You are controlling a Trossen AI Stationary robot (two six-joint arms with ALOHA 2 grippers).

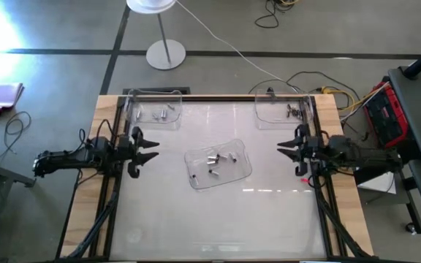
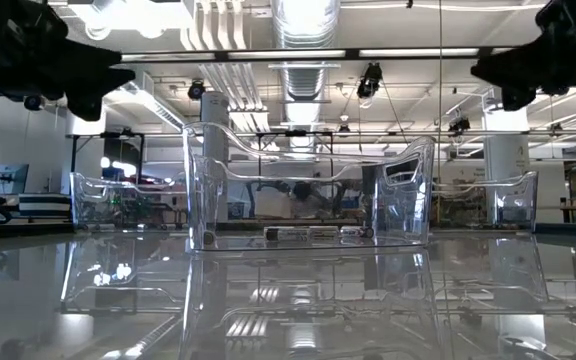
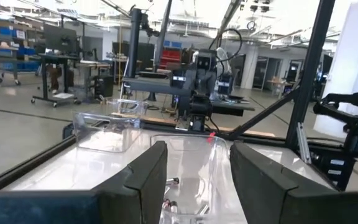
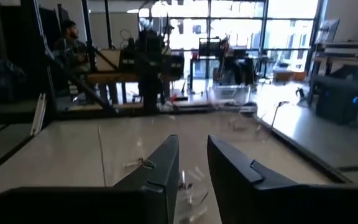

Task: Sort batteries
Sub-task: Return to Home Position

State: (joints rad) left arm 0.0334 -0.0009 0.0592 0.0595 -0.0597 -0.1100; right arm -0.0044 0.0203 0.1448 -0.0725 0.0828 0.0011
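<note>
Three clear plastic trays (image 1: pixel 241 172) sit on the counter (image 1: pixel 218 226). Tiny silvery-grey cylindrical metal batteries (image 1: pixel 212 158): about four mid-counter, about three in each far-corner tray; exact numbers unclear.

Overhead feed: I log the left arm (image 1: pixel 68 159) and right arm (image 1: pixel 360 155) as matt black, slim jointed tubes with bulkier housings at the joints and thin dark cabling alongside. Left gripper (image 1: pixel 153 149) and right gripper (image 1: pixel 283 149) are black, fork-shaped. I note a small red mark (image 1: pixel 305 170) near the right gripper. Wrist feeds: left fingers (image 3: pixel 143 180) are broad dark wedges with flat, bevelled faces; right fingers (image 4: pixel 156 169) match
</note>
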